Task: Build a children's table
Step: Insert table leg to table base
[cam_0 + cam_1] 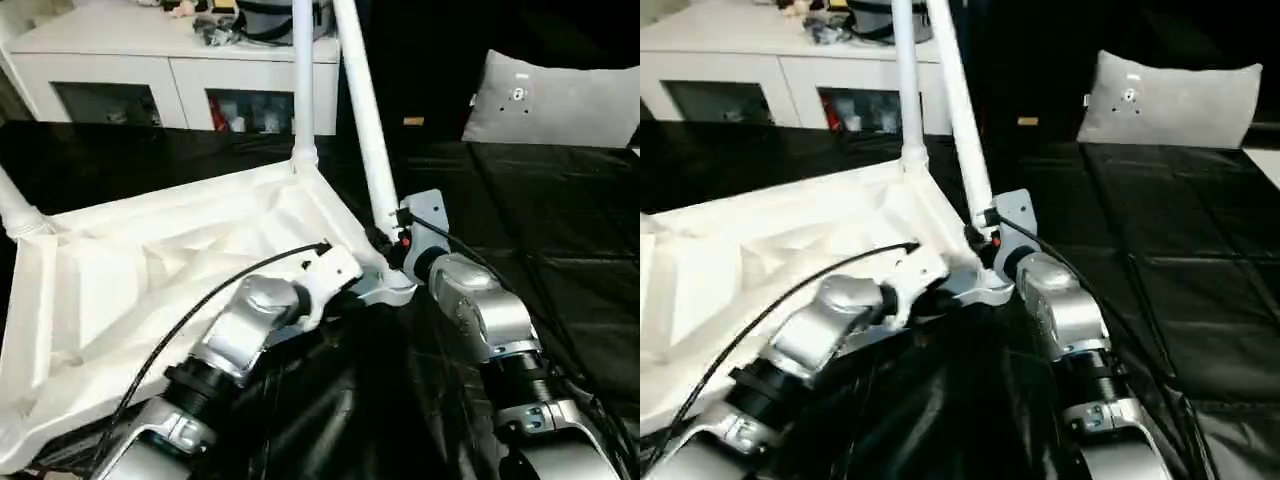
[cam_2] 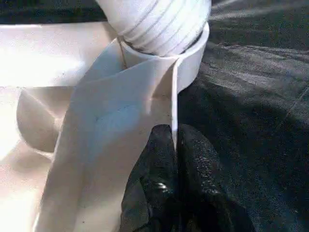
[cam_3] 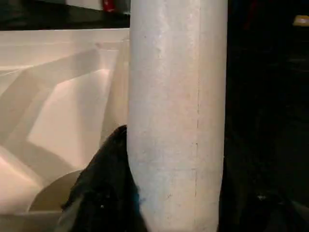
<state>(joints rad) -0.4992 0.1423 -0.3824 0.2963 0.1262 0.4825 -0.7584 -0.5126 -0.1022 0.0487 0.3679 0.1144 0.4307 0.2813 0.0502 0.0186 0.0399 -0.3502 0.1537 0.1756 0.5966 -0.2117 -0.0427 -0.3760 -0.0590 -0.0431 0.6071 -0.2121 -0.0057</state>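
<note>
The white tabletop (image 1: pixel 150 260) lies underside up, its X ribs showing. One white leg (image 1: pixel 303 80) stands upright in the far corner socket. A second leg (image 1: pixel 365 120) leans in the near right corner socket (image 2: pixel 190 53), and a third leg (image 1: pixel 15 205) shows at the left edge. My left gripper (image 2: pixel 175 145) is shut on the tabletop's thin rim just beside that near right socket. My right gripper (image 1: pixel 390 240) is shut on the leaning leg (image 3: pixel 176 116) close to its base, one black finger (image 3: pixel 104 193) pressed against its side.
A black sheet (image 1: pixel 560 250) covers the surface under and around the tabletop. A white cabinet with glass doors (image 1: pixel 170 60) stands at the back left, with clutter on top. A grey cushion (image 1: pixel 560 100) lies at the back right.
</note>
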